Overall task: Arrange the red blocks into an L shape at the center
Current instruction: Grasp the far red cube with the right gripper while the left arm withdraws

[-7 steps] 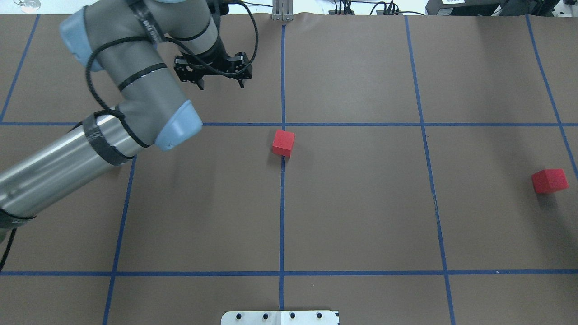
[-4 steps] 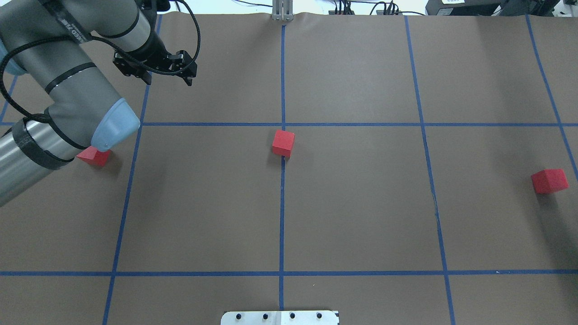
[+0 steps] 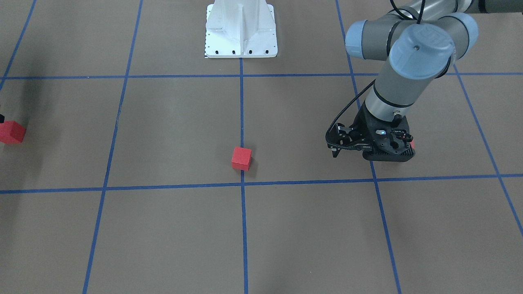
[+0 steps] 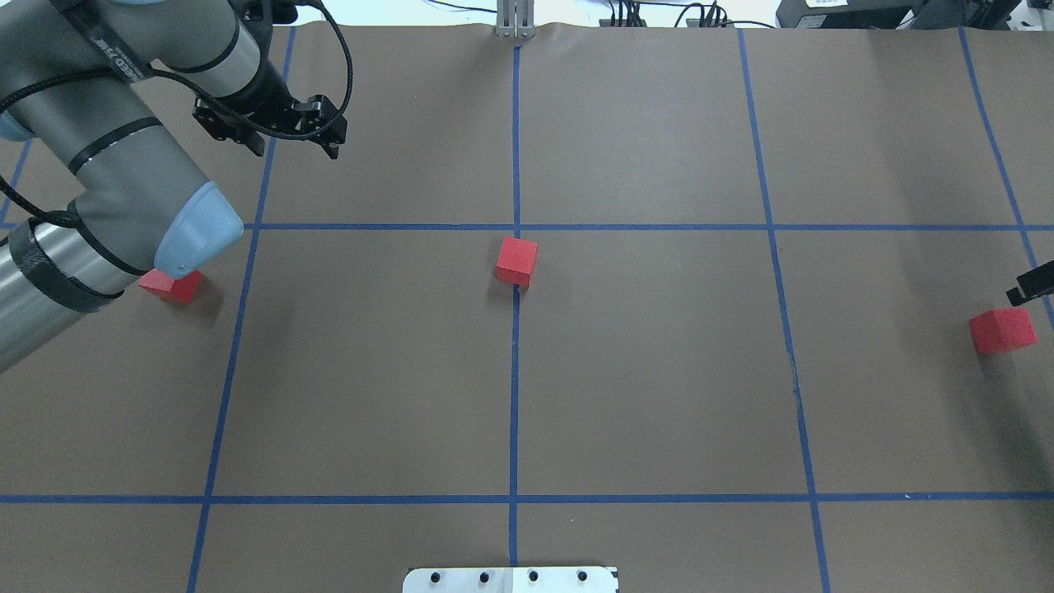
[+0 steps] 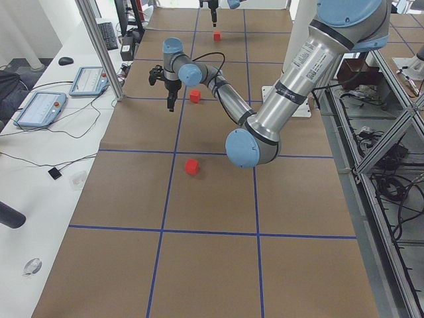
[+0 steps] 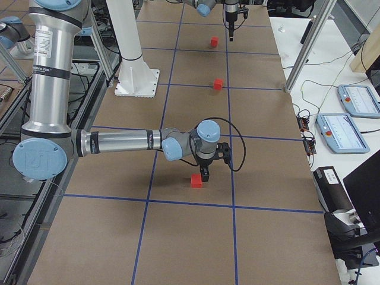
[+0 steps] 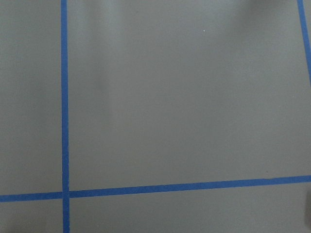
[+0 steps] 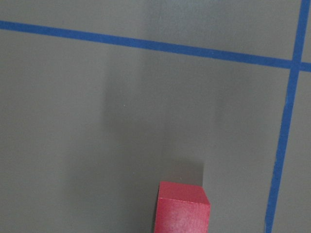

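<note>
Three red blocks lie on the brown gridded surface. One red block [image 4: 516,260] [image 3: 241,158] sits on the blue line just on the robot's side of the center crossing [image 4: 516,226]. A second block [image 4: 170,285] lies at the left, partly under my left arm's elbow. A third block [image 4: 1001,330] [image 8: 182,206] lies far right. My left gripper [image 4: 294,150] [image 3: 369,154] is open and empty, far left of center. Only a tip of my right gripper [image 4: 1033,284] shows beside the third block; it is open.
The white base plate [image 4: 510,579] [image 3: 241,28] stands at the robot's edge of the table. A metal post [image 4: 515,21] stands at the far edge. Operator tablets [image 5: 40,109] lie on a side table beyond the far edge.
My left arm swung left, away from center, and uncovered the left block. A tip of my right gripper came in at the right edge beside the third block. The blocks have not moved.
</note>
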`<state>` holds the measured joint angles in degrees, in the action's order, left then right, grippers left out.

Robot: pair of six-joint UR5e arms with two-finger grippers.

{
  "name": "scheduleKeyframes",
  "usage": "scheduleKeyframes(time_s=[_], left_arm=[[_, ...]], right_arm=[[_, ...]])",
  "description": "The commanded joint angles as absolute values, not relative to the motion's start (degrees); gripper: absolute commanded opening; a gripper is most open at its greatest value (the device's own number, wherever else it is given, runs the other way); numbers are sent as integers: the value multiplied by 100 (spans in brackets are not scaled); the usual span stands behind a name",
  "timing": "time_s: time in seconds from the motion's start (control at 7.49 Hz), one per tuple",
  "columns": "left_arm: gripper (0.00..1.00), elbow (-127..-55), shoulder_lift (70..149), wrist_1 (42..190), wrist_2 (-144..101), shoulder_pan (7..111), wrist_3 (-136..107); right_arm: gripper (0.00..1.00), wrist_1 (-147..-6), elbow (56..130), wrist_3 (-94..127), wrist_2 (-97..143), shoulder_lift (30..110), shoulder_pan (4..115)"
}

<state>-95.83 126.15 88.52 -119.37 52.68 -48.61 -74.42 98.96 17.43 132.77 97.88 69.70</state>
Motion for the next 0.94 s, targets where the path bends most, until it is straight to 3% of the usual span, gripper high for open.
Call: scheduleKeyframes(time_s=[0.0,0.8], left_arm=[[99,-9580,12604,8851,-11936,5265,-4860],[100,-9563,12595,8886,-11936,5256,-4869]], right_arm=[[99,-7418,9643,1740,13140,9765,6681],[99,-7435,9168,1740,13122,9721,6328]])
